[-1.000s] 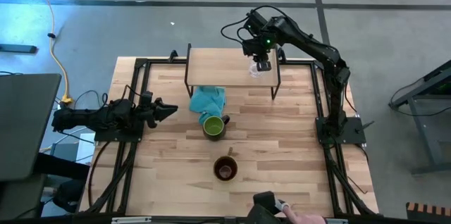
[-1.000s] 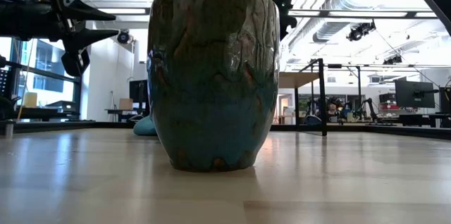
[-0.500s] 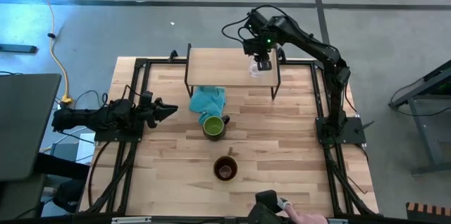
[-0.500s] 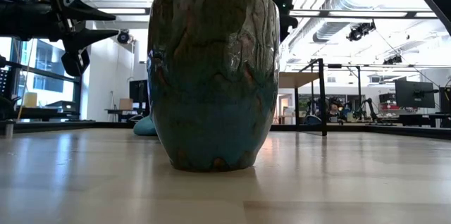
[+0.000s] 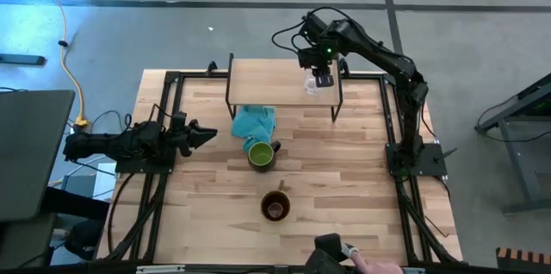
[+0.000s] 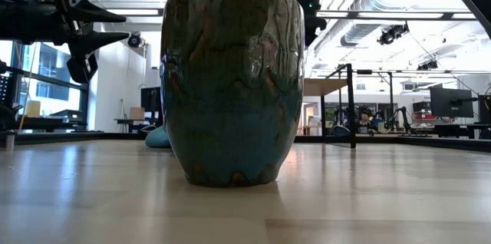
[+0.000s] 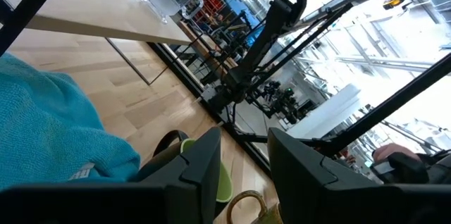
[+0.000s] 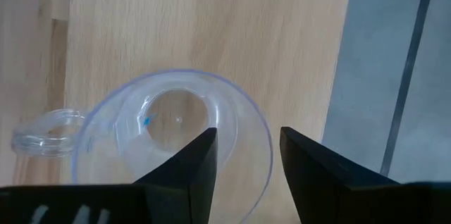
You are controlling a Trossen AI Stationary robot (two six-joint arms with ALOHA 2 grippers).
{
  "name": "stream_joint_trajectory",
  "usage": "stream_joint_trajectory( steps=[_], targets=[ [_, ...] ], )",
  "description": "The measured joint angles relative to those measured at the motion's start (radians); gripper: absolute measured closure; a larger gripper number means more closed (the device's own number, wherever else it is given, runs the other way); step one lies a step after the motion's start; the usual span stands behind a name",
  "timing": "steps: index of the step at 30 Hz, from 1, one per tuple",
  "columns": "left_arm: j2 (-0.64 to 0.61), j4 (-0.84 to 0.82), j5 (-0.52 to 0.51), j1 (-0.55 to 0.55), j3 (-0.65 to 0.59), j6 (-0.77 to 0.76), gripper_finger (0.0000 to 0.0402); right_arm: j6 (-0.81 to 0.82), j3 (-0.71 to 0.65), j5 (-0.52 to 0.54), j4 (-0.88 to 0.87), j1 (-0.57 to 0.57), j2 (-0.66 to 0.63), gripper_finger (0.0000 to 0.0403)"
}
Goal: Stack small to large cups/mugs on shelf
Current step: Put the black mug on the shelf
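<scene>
The left gripper [image 5: 205, 133] waits at the table's left edge, fingers apart and empty. Just ahead of it lies a crumpled teal cloth [image 5: 253, 122], touching a mid-size mug, green inside and dark outside [image 5: 261, 154]. Nearer the front edge stands the larger brown glazed mug [image 5: 275, 206]. The right gripper [image 5: 320, 78] hangs directly above the small clear glass cup [image 8: 173, 139], upright at the right end of the low light-wood shelf [image 5: 267, 78]; its fingers [image 8: 310, 168] straddle the rim, spread, not gripping.
</scene>
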Motion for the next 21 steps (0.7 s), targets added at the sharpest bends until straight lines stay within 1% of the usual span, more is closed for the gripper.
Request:
stream_joint_trajectory(
  steps=[4, 13, 16, 21],
  targets=[
    [0.0, 0.0, 0.0, 0.0, 0.0, 0.0, 0.0296, 0.0, 0.0, 0.028, -0.009, 0.0, -0.005, 0.0255],
    [0.0, 0.0, 0.0, 0.0, 0.0, 0.0, 0.0296, 0.0, 0.0, 0.039, -0.012, 0.0, -0.005, 0.0255],
    [0.0, 0.0, 0.0, 0.0, 0.0, 0.0, 0.0296, 0.014, 0.029, 0.039, -0.019, 0.0, -0.005, 0.0255],
    [0.0, 0.0, 0.0, 0.0, 0.0, 0.0, 0.0296, 0.016, 0.122, 0.035, -0.02, 0.0, -0.005, 0.0258]
  ],
)
